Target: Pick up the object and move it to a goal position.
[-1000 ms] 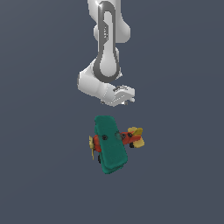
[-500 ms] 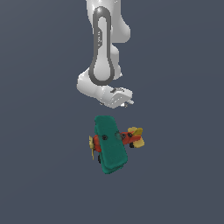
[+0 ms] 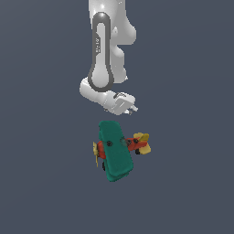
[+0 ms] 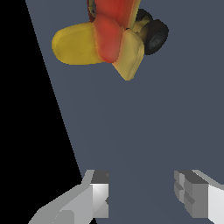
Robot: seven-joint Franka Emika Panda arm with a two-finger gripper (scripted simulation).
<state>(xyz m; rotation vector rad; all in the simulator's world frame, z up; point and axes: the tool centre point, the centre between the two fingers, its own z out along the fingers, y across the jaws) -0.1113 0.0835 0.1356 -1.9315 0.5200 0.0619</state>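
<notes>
In the exterior view, the toy biplane (image 3: 116, 150) rests on the grey floor (image 3: 41, 183). From that view's left to its right lie the yellow propeller (image 3: 96, 153), the teal wings (image 3: 115, 151) and the yellow tail (image 3: 142, 143). The gripper (image 3: 129, 109) hovers above and behind the tail, jaws wide apart and holding nothing. The wrist view shows only bare floor between the fingers (image 4: 98, 192), with the tail (image 4: 98, 43) ahead of them. Risk: descending here would probably miss the body or nudge the tail, rotating the plane. Fingertip height above the floor cannot be judged reliably.
</notes>
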